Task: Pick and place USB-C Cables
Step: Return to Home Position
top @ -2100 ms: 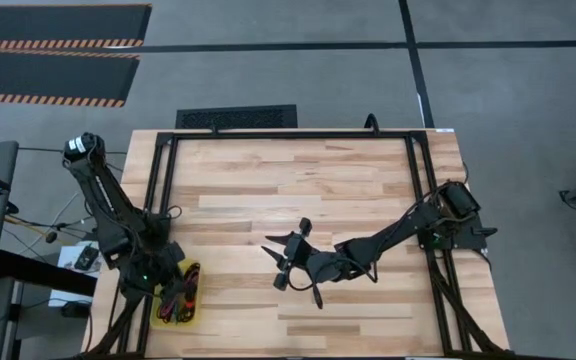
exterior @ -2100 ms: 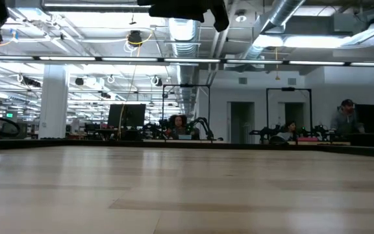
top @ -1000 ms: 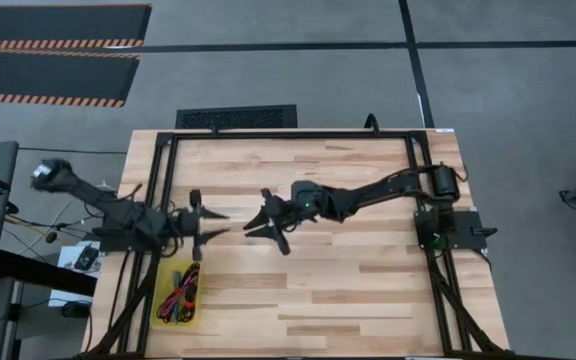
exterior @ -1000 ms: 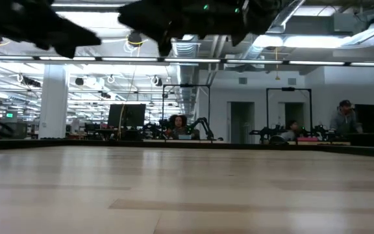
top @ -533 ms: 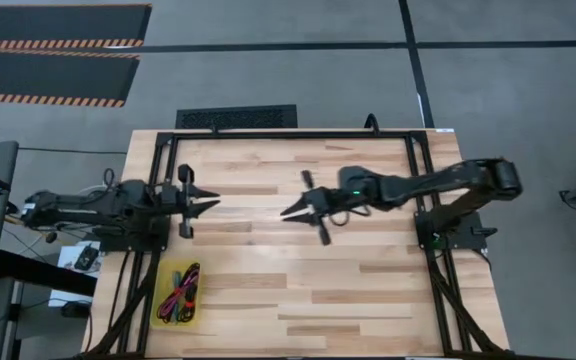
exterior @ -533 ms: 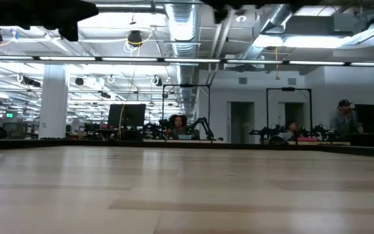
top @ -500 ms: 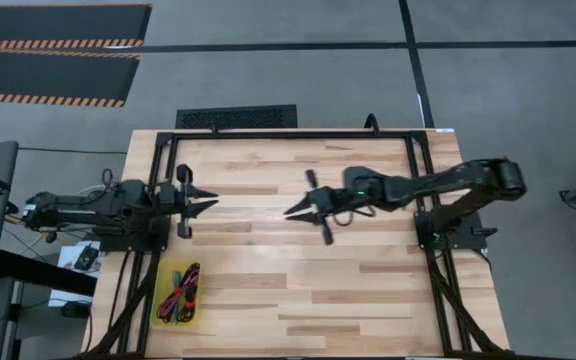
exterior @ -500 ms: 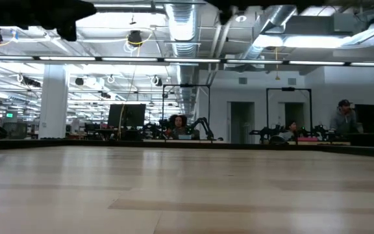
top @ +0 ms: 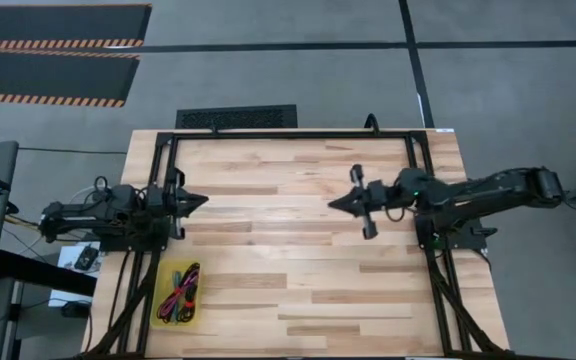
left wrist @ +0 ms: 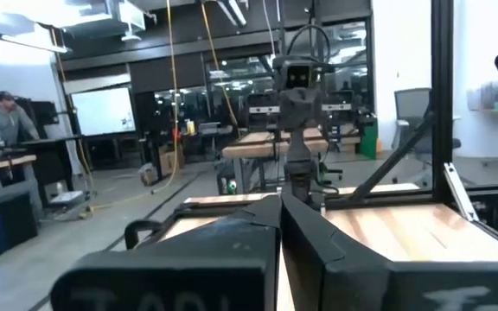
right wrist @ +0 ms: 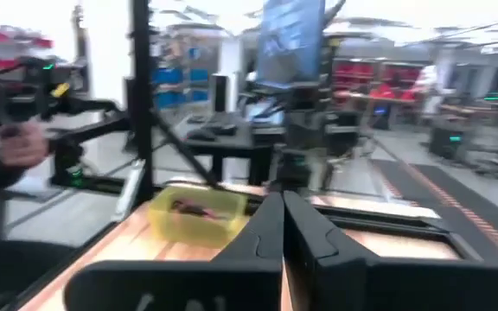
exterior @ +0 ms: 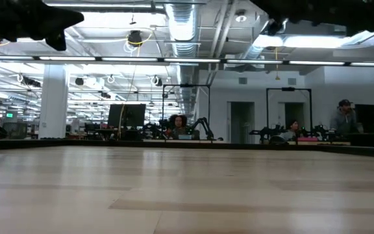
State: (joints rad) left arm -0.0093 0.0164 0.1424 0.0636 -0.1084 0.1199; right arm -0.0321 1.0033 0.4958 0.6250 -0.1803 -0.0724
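Observation:
The USB-C cables (top: 177, 290) lie as a tangle of red and black bundles in a yellow bin (top: 160, 318) at the table's near left; the right wrist view shows the cables (right wrist: 195, 207) in the bin (right wrist: 180, 226) too. My left gripper (top: 201, 200) hovers shut above the table's left side, just beyond the bin, pointing toward the right. My right gripper (top: 332, 205) hovers shut over the right half, pointing toward the left. Nothing sits between either pair of fingers (left wrist: 266, 226) (right wrist: 271, 226).
A black metal frame (top: 288, 134) runs round the wooden table (top: 268, 270), with posts at both sides. Bare boards lie between the two grippers. In the low view both arms show only as dark shapes at the top (exterior: 24, 23). People sit in the room beyond.
Both grippers have shut, empty. My right gripper has drawn back from the table's middle toward its right edge. My left gripper has pulled toward the far side. The cables have stayed in the bin.

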